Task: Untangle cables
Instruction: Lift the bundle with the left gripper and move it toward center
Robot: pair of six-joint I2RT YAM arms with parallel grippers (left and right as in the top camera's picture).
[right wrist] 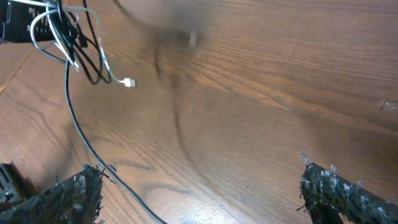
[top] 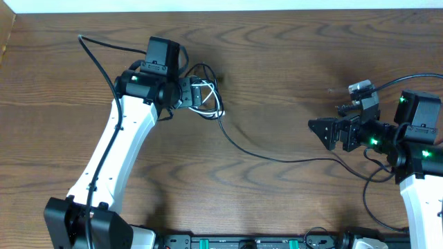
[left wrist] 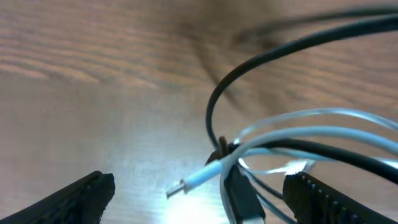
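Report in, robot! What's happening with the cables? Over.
Left gripper open, straddling tangled black cable and white cable. Right gripper open, holding nothing. Black cable trails by its finger.

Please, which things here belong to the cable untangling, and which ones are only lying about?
Belong to the job:
- black cable
- white cable, tangled with the black one
- left claw, open at the tangle
- right claw, open, holding nothing

Only there:
- wooden table
- arm wiring, thicker and black
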